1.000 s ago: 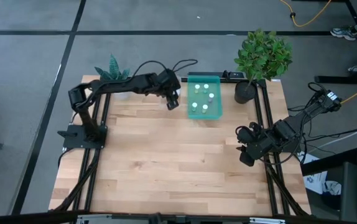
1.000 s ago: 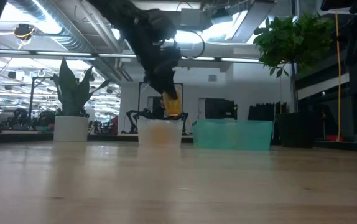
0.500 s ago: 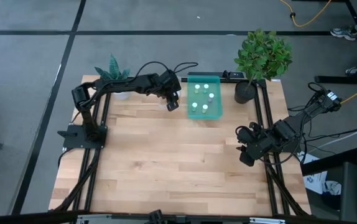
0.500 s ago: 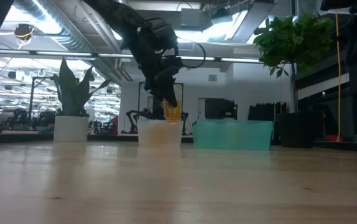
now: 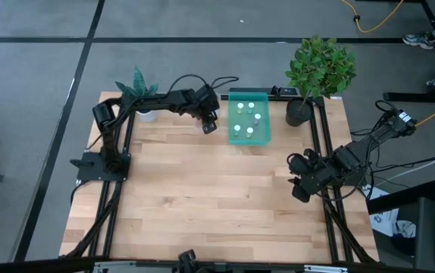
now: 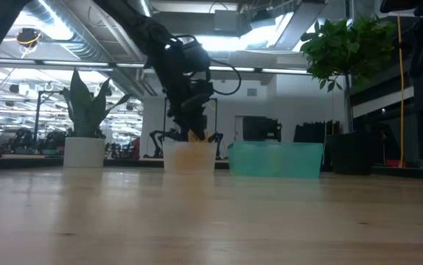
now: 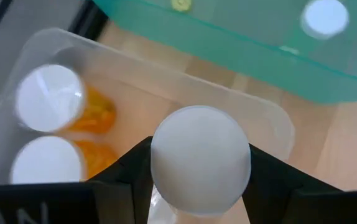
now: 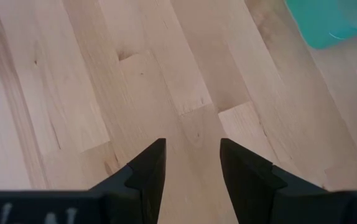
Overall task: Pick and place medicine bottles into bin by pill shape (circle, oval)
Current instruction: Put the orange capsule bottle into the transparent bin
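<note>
My left gripper point(image 5: 210, 123) hangs over the clear bin point(image 7: 166, 99) at the table's far side, shut on an orange medicine bottle point(image 6: 197, 136) with a white cap point(image 7: 200, 162). Two more orange bottles point(image 7: 49, 99) point(image 7: 48, 165) stand in the clear bin. The teal bin point(image 5: 248, 117) beside it holds several white-capped bottles point(image 5: 242, 107). My right gripper point(image 5: 301, 188) waits open by the table's right edge, over bare wood point(image 8: 193, 168). My left gripper pinches the bottle between its two fingers point(image 7: 132, 171), right at or under the white cap point(image 7: 166, 186). The fingers slant down from the table's left and near side. The bottle hangs clear, cap up, its orange lower end point(image 6: 198, 138) down inside the clear bin.
A small spiky plant in a white pot point(image 5: 140, 95) stands at the far left. A leafy plant in a dark pot point(image 5: 308, 83) stands at the far right. Bare wood point(image 5: 210, 197) fills the middle and near part of the table.
My left gripper has sunk with the orange bottle toward the clear bin, shifting a little toward the table's far edge. The bottle's lower end has come down past the bin's rim. The grip has stayed shut.
</note>
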You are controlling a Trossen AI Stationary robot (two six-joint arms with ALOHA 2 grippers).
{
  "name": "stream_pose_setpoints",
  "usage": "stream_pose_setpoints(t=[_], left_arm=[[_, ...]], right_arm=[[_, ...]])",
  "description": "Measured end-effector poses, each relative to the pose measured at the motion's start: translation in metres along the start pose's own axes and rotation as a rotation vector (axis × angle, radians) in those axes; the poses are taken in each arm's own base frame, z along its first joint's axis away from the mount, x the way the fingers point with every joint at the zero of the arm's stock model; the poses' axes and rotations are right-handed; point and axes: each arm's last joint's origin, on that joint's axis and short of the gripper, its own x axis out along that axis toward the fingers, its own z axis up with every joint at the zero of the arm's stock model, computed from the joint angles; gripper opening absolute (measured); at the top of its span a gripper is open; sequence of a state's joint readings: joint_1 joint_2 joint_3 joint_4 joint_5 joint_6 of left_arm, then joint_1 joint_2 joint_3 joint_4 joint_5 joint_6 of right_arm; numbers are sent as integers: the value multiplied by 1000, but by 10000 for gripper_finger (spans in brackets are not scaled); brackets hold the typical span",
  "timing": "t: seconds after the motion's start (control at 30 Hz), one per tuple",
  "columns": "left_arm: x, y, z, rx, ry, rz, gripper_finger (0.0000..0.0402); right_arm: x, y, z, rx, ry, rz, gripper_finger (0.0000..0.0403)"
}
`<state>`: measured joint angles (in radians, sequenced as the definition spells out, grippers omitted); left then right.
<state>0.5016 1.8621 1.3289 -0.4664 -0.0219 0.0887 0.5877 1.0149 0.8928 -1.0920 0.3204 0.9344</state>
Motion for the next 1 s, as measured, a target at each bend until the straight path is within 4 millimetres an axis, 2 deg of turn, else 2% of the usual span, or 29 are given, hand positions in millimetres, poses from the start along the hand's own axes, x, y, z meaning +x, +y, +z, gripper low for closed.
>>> stream_pose_setpoints(t=[0.17, 0.57, 1.0], left_arm=[[0, 6, 0, -18, -6, 3, 173], [12, -4, -2, 10, 15, -46, 175], [16, -6, -2, 30, 8, -30, 236]], right_arm=[[0, 0, 0, 0, 0, 0, 154], [0, 0, 0, 0, -1, 1, 154], [0, 0, 0, 0, 6, 5, 154]])
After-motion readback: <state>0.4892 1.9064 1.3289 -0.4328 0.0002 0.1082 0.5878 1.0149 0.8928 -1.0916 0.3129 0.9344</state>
